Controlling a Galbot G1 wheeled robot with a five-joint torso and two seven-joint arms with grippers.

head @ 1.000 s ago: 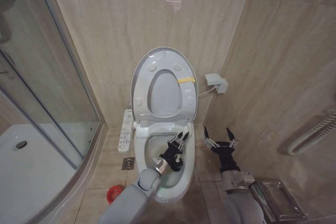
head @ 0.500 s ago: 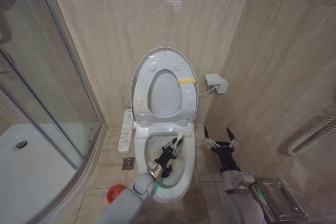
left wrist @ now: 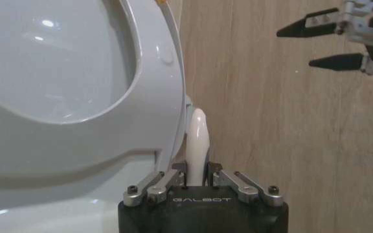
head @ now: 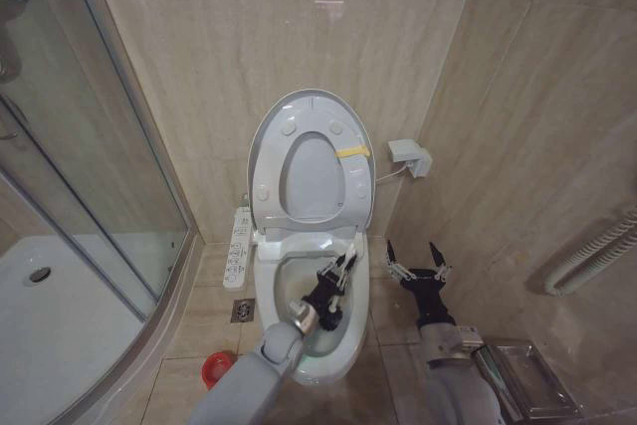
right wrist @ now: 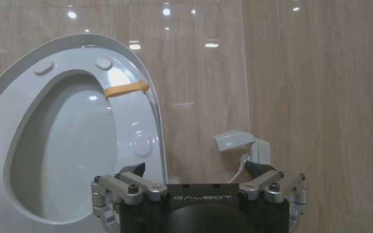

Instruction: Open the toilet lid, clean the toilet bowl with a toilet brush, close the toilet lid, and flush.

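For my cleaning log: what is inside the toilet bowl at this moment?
Inside the toilet bowl is the left claw, shut on the toilet brush by its white handle. The black bristle head shows just below the claw.

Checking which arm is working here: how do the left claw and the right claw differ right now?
The left claw reaches over the toilet bowl; the right claw hangs beside the bowl, over the floor. The left claw is shut on the toilet brush handle; the right claw is open and holds nothing. Both point toward the raised toilet lid and the back wall.
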